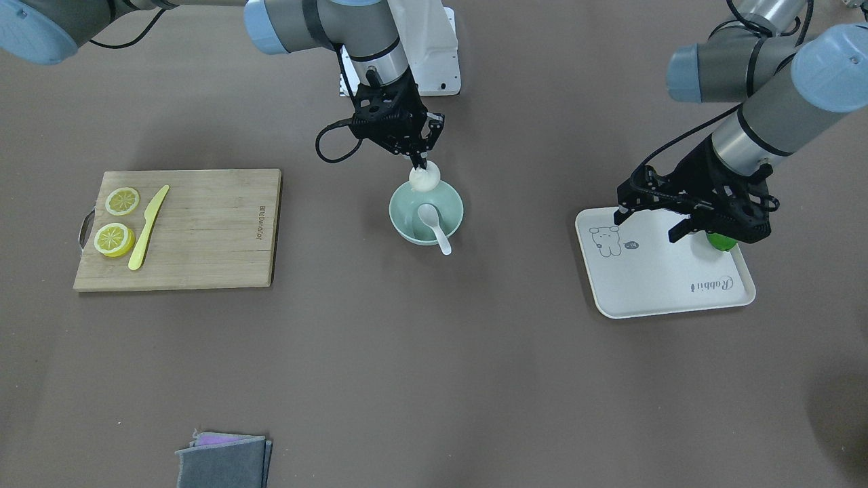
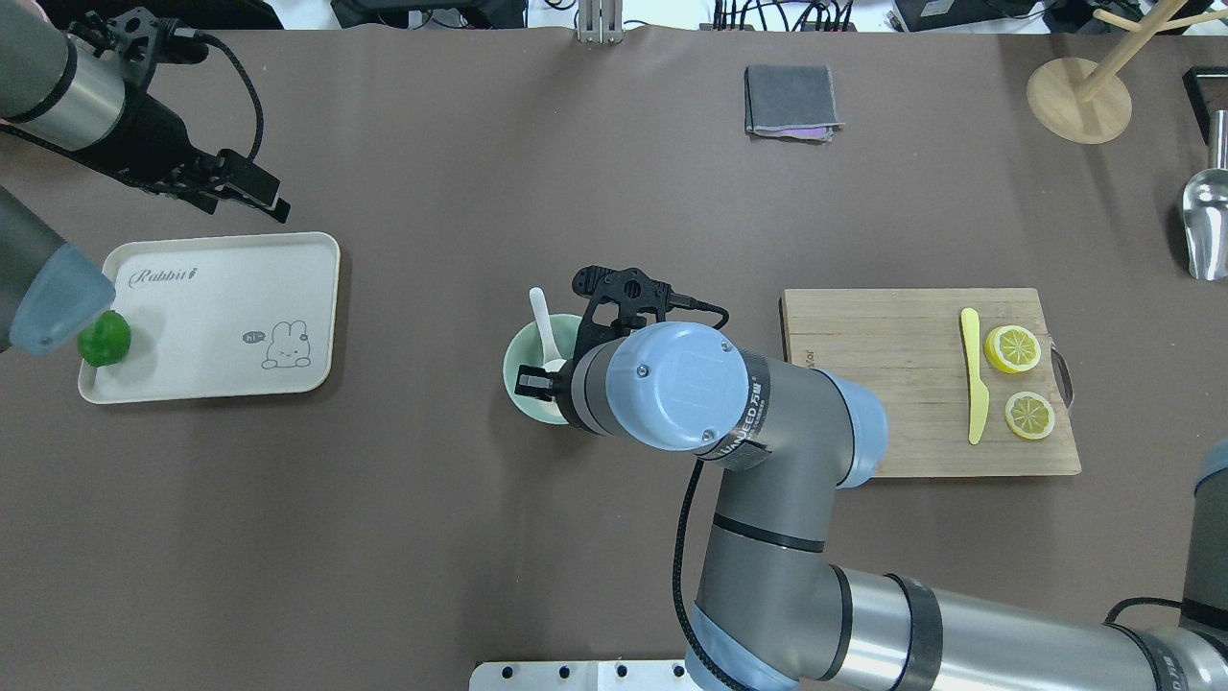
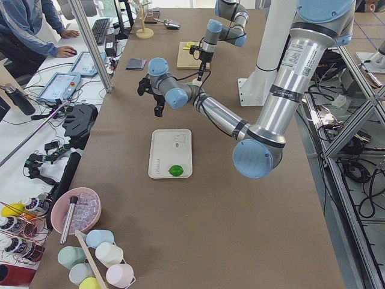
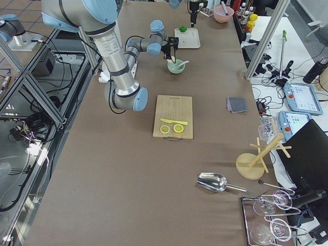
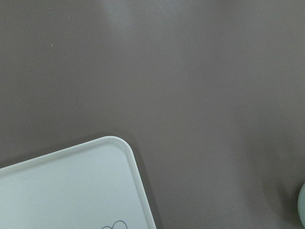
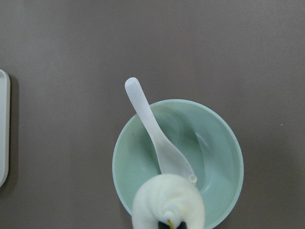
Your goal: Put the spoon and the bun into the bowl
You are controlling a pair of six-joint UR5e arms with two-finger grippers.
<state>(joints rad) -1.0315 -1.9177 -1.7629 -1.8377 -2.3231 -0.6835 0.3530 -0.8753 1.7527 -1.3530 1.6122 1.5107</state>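
Right wrist-mounted view: right gripper point(image 1: 420, 163) clamped on the bun point(image 6: 167, 200), which hangs over the bowl's point(image 6: 220, 143) lower-frame rim. Bowl centre lies up-frame, beside the spoon's point(image 6: 157, 138) scoop.

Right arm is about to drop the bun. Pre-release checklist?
1. Grip: right hand is shut on the small round white steamed bun: ok.
2. Bun above the pale mint-green round bowl: it hangs toward the robot-side rim, and whether it clears that rim, cannot tell.
3. Small white soup spoon in the bowl, scoop inside and handle leaning over the rim: ok.
4. Landing spot free: the scoop lies close under the bun in the right wrist view, so cannot tell.
5. Left hand out of the way, open above the white rectangular tray, apart from the bowl: ok.
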